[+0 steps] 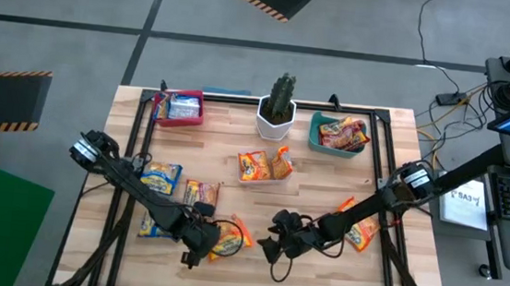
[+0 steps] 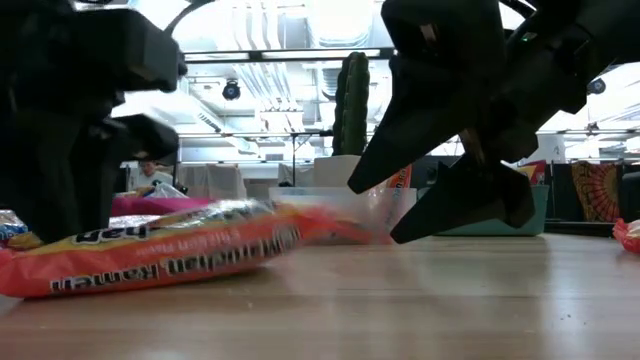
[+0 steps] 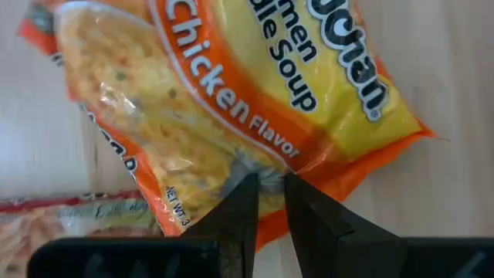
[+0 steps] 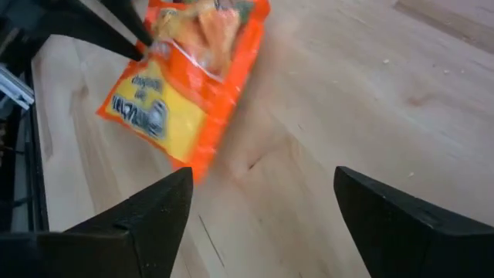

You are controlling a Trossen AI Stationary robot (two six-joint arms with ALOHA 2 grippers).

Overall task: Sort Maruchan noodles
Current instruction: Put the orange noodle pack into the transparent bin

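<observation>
Two dark claws work near the front edge of the wooden counter (image 1: 327, 168). The left claw (image 3: 266, 184) has its fingers pressed almost together, pinching a fold of the clear plastic of an orange-and-yellow chicken-flavour Maruchan ramen packet (image 3: 231, 100) close to one of its long edges. That flat packet (image 1: 230, 237) lies at the front middle of the counter, and in the low view its long axis runs roughly level along the wood, one end beneath the left claw. The right claw (image 4: 262, 208) hangs just beside it with its fingers spread wide and nothing between them, pointing toward the packet.

Farther out, other flat ramen packets lie scattered: yellow-and-blue ones (image 1: 161, 177) on the left, an orange pair (image 1: 265, 165) at the centre, and another orange one (image 1: 361, 232) under the right arm. At the back stand a red bin (image 1: 180, 108), a white pot with a cactus (image 1: 277, 111) and a teal bin (image 1: 339, 135), both bins holding packets.
</observation>
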